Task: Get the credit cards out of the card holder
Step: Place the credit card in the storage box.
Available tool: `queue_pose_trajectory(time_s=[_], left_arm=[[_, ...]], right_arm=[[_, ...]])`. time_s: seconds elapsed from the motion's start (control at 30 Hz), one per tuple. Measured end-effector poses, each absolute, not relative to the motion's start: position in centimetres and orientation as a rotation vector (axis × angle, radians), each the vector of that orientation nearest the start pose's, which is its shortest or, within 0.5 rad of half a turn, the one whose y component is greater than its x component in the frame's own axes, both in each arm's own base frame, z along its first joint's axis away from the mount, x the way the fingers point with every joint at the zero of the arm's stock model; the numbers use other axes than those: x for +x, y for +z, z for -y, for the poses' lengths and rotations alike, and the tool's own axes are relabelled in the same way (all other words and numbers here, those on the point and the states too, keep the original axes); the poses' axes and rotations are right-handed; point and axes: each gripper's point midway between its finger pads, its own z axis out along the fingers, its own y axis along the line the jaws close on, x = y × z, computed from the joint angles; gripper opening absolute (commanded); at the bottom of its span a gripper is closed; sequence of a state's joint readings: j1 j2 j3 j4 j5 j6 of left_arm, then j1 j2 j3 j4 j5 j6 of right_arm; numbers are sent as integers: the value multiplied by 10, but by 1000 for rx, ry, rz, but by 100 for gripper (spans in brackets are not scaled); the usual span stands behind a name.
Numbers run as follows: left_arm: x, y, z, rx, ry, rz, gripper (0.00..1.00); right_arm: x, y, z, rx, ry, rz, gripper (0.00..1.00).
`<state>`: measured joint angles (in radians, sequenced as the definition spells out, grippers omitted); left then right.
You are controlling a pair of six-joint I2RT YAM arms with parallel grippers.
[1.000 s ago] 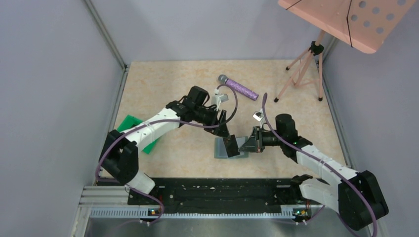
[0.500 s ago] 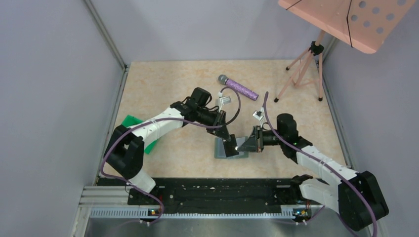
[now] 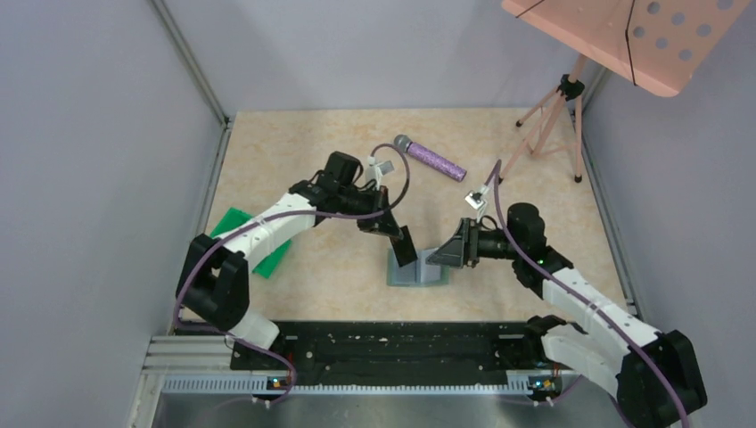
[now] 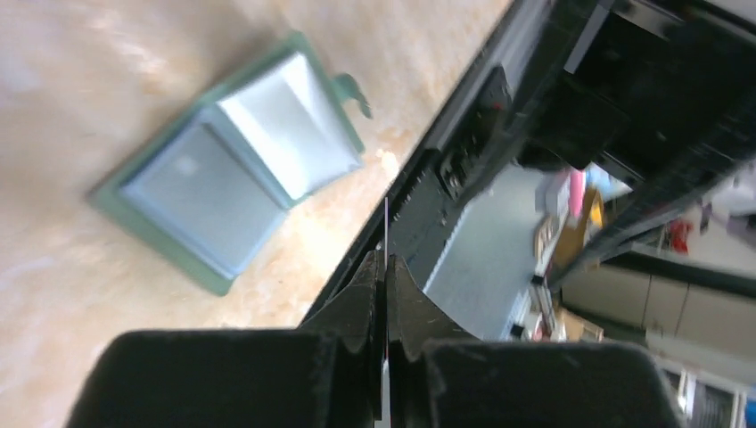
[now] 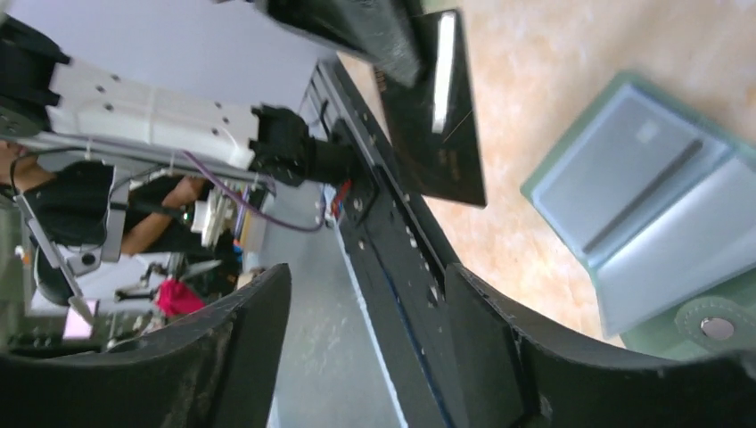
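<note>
One green sheet (image 3: 234,221) lies at the left, partly under the left arm; one dark credit card (image 3: 407,249) is clenched upright in the left gripper (image 3: 398,237), off the table and apart from the holder, and shows only as a thin edge-on line in the left wrist view. One card holder (image 3: 412,275) lies open and flat near the table's near edge, both pale panels up; whether more cards sit in its pockets cannot be made out; one purple microphone (image 3: 432,160) lies farther back. The right gripper (image 3: 448,251) hangs just right of the holder, fingers (image 5: 241,339) spread and grasping nothing; one pink music stand (image 3: 624,40) at far right is cut off by the frame.
</note>
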<state>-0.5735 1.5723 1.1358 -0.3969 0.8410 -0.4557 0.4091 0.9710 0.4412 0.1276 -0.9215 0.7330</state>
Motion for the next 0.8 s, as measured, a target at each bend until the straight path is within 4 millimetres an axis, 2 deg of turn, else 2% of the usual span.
queue_pose_trajectory(time_s=[0.2, 0.27, 0.33, 0.43, 0.6, 0.7, 0.8], left_arm=[[276, 190, 258, 214, -1210, -2443, 0], [294, 200, 230, 63, -1082, -2390, 0], [305, 209, 206, -63, -977, -2338, 0], [318, 219, 158, -296, -802, -2239, 0], [318, 220, 64, -721, -483, -2040, 0], [304, 225, 13, -941, -312, -1874, 0], [286, 227, -27, -1113, -184, -1725, 0]], right_arm=[[174, 215, -238, -291, 1556, -1986, 83], [177, 218, -238, -277, 1545, -1969, 85], [179, 217, -238, -259, 1541, -1977, 85], [181, 214, -238, -244, 1544, -1982, 85], [184, 201, -239, -238, 1536, -2016, 85], [187, 189, -241, -240, 1537, -2058, 85], [188, 181, -244, -252, 1546, -2081, 85]])
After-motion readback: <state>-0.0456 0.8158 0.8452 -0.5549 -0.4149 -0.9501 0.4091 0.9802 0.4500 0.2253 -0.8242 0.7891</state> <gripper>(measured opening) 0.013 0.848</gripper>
